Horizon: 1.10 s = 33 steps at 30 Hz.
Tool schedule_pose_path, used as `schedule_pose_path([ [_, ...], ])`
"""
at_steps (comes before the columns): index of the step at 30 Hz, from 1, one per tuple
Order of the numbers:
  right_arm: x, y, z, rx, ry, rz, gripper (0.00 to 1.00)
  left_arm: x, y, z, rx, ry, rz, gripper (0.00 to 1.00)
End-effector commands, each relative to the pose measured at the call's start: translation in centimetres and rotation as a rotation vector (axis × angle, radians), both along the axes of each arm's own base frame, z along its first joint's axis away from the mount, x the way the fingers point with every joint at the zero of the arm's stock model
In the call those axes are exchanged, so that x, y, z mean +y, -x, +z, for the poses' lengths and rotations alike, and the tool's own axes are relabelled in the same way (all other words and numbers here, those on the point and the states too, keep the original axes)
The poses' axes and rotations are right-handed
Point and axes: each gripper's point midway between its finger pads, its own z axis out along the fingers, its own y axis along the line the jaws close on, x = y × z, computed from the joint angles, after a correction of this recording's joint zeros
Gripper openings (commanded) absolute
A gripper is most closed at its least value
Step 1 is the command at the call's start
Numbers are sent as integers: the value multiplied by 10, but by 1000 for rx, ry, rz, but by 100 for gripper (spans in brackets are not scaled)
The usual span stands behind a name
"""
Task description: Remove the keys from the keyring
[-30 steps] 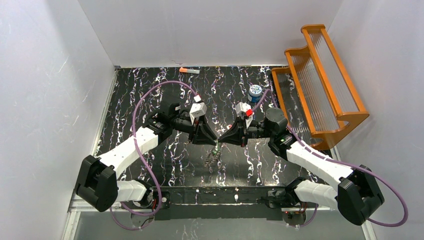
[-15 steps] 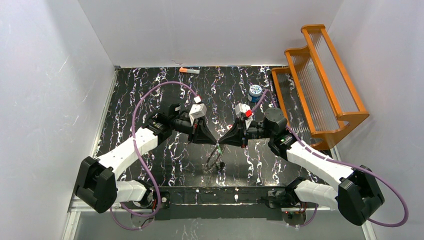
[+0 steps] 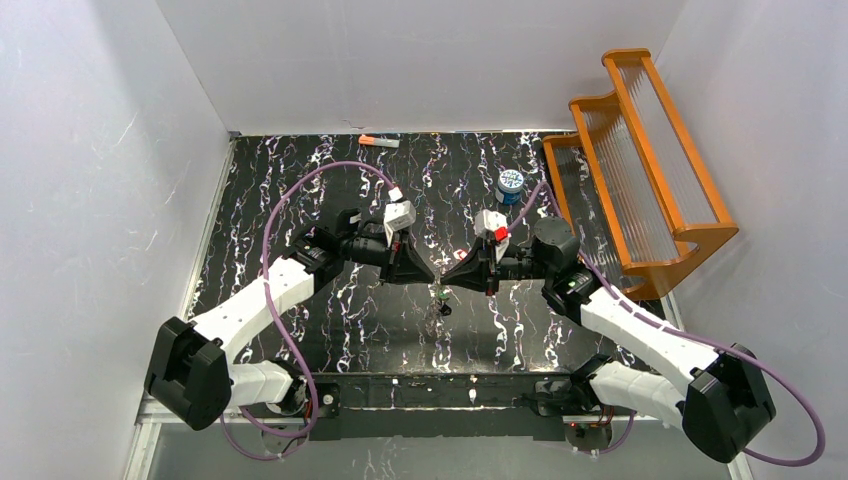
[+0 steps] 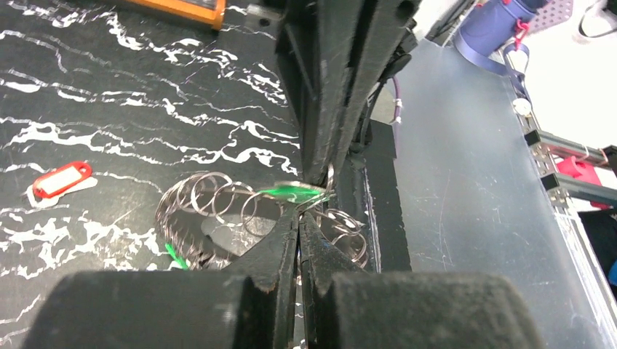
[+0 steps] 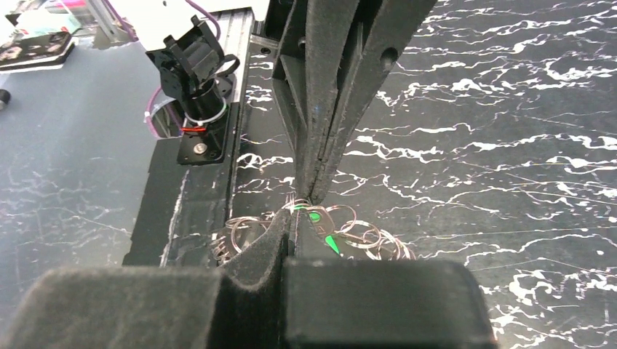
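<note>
My left gripper (image 3: pixel 432 281) and right gripper (image 3: pixel 445 282) meet tip to tip above the table's middle, both shut. The keyring (image 4: pixel 211 218), a dark ring edged with many small wire loops, hangs just under them (image 3: pixel 441 298). In the left wrist view my left fingertips (image 4: pixel 295 218) pinch a wire loop of the ring right under a green key (image 4: pixel 287 193), whose end is at the right gripper's tip. The green key also shows in the right wrist view (image 5: pixel 322 222) beside my right fingertips (image 5: pixel 291 218). A second bit of green (image 4: pixel 172 254) shows low on the ring. A red key (image 4: pixel 62 179) lies on the table, apart from the ring.
A blue-and-white canister (image 3: pixel 511 184) stands at the back right beside an orange rack (image 3: pixel 640 150). An orange-and-grey stick (image 3: pixel 379 141) lies at the back edge. The table's near edge and a mounting rail (image 5: pixel 196 156) are close below the ring.
The ring, which hung lower and showed as a wide loop, now hangs short and close under the tips. The left gripper closed and the right stayed shut, still tip to tip.
</note>
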Motion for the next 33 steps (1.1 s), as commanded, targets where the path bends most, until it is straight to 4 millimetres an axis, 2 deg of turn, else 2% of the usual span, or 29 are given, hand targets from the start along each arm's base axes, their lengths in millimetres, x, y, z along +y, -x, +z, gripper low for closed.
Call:
schedule_pose_path([
  [1, -2, -7, 22, -157, -48, -29, 1, 1, -13, 1, 21, -50, 99, 0],
  [6, -3, -11, 17, -179, -43, -54, 1, 3, -25, -1, 39, -60, 164, 0],
  [10, -2, -10, 16, -186, -41, -37, 1, 3, -20, 4, 22, -34, 130, 0],
  [11, -2, -9, 17, -190, -43, -30, 1, 4, -18, 6, 6, -28, 120, 2],
  [14, -1, -6, 20, -200, -49, -12, 1, 6, -10, 14, -56, 4, 74, 24],
  [16, -1, -4, 20, -201, -52, 2, 1, 7, -6, 16, -102, 15, 38, 32],
  [22, 0, 0, 25, -210, -61, 39, 1, 8, 3, 13, -137, 7, -76, 44],
  [29, 2, 2, 30, -223, -76, 63, 1, 2, 5, 13, -90, 29, -137, 46],
  [33, 3, 1, 34, -229, -87, 64, 1, 0, 7, 6, -58, 25, -159, 44],
])
